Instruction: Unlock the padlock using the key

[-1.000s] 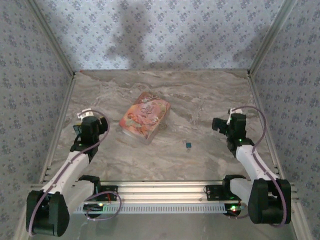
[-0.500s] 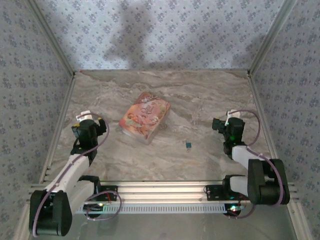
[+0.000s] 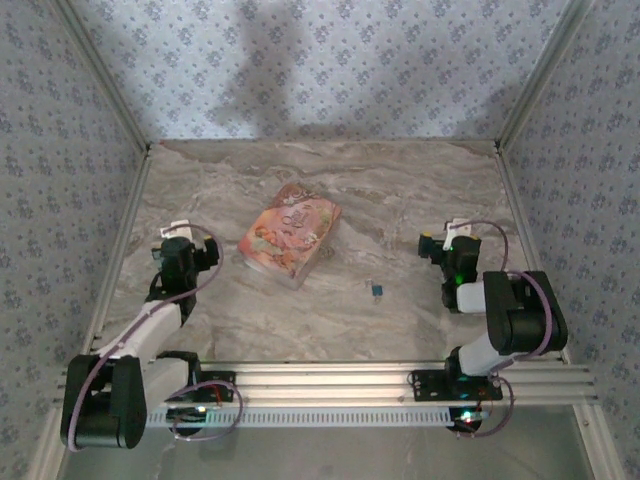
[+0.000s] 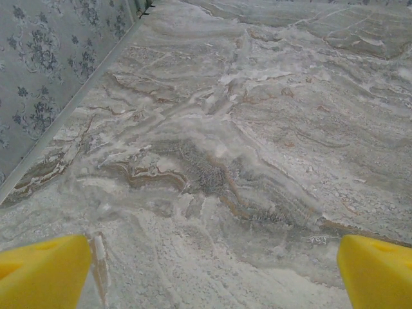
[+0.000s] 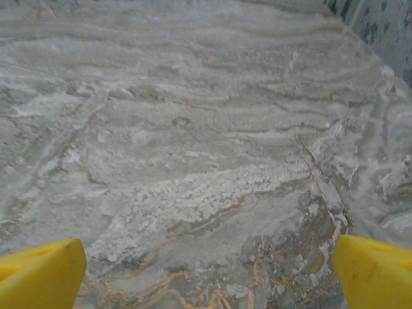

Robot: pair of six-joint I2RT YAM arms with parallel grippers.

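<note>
The padlock (image 3: 377,290) is a tiny blue squarish body with a dark top, lying on the marble table between the two arms. The key is hidden from me. My left gripper (image 3: 190,248) hangs well above the table's left side, far from the padlock. In the left wrist view it (image 4: 212,277) is open, its yellow fingertips (image 4: 42,270) at the frame's lower corners and bare marble between them. My right gripper (image 3: 440,250) sits right of the padlock, about a hand's width away. The right wrist view shows it (image 5: 209,273) open over bare marble, nothing between its yellow fingertips (image 5: 376,270).
A pink pictured box (image 3: 290,235) lies tilted on the table left of centre, behind the padlock. Patterned walls (image 3: 60,180) close the table in on the left, right and back. An aluminium rail (image 3: 330,375) runs along the near edge.
Both arms have folded back toward their bases, the right one most, its elbow now raised near the rail. Both grippers stayed open. Padlock and box have not moved.
</note>
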